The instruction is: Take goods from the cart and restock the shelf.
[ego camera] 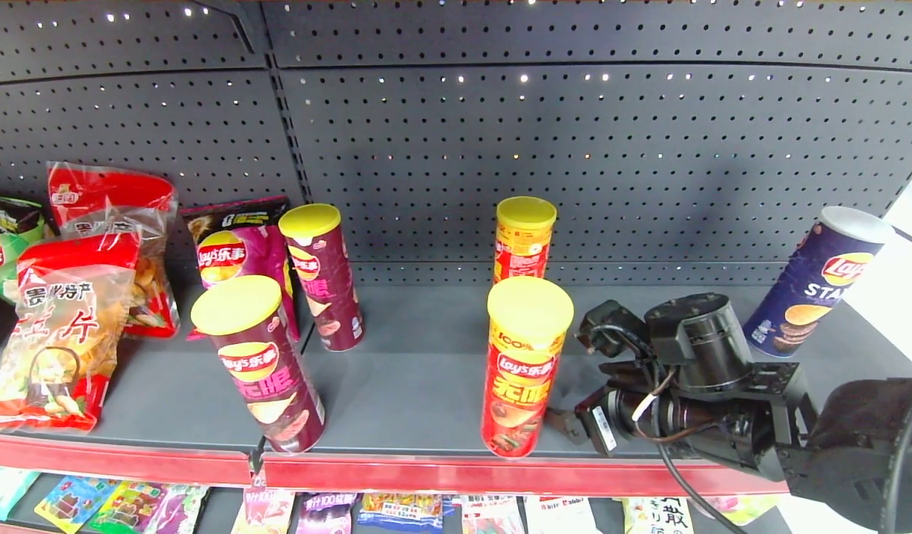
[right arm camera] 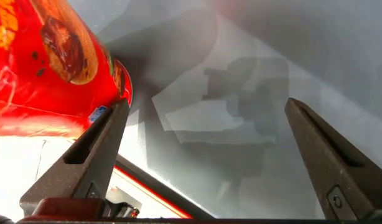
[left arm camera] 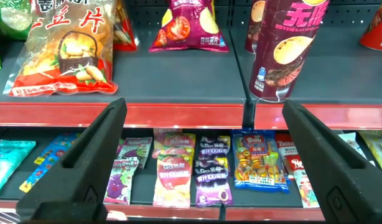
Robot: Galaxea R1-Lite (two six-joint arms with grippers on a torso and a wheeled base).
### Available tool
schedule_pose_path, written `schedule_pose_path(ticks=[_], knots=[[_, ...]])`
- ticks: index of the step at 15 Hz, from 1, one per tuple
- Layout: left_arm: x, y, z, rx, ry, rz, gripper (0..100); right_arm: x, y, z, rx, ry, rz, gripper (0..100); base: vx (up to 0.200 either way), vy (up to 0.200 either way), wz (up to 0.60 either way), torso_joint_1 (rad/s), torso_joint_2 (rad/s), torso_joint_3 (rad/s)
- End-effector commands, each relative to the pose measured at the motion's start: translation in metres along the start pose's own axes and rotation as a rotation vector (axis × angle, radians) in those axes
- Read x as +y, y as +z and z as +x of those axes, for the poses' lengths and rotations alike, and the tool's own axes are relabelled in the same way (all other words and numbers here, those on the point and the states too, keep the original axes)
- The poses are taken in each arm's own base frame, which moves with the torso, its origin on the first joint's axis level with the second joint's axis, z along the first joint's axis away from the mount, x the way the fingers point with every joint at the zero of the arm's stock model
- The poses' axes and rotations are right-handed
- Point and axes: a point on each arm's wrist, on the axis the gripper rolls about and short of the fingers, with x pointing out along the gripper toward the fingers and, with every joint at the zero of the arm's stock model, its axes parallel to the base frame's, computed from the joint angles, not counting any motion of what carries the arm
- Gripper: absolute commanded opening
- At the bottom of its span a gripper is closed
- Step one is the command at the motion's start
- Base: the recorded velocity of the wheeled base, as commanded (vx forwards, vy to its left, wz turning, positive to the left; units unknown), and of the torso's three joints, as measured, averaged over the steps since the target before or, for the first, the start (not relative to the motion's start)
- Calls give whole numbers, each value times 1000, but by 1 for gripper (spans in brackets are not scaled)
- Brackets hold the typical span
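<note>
A red chip can with a yellow lid (ego camera: 526, 371) stands at the shelf's front edge, and a second one (ego camera: 524, 237) stands behind it. My right gripper (ego camera: 574, 386) hovers low over the shelf just right of the front can. It is open in the right wrist view (right arm camera: 206, 109), where the red can (right arm camera: 48, 68) lies outside one finger (right arm camera: 97, 149), not between the two. My left gripper (left arm camera: 204, 106) is open and holds nothing. It faces the shelf's red front rail (left arm camera: 178, 115), below a purple can (left arm camera: 284, 50).
Two purple cans (ego camera: 259, 363) (ego camera: 322, 278) stand left of centre. A blue can (ego camera: 815, 285) stands at the far right. Snack bags (ego camera: 62, 334) crowd the left end. Small packets (left arm camera: 197, 174) fill the lower shelf. Bare shelf floor (ego camera: 426, 371) lies between the cans.
</note>
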Motion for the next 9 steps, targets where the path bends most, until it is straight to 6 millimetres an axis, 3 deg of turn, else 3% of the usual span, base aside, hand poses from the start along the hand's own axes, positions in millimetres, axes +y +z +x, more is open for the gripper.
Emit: schedule_pose_path(ticks=[1,9], knots=[[0,0,0,0,1,0,100,1,0,1,1,4,-4,100,0,0,0,0,0,0],[0,0,0,-1,1,0,100,3,3,3,-4,6,-6,100,0,0,0,0,0,0]])
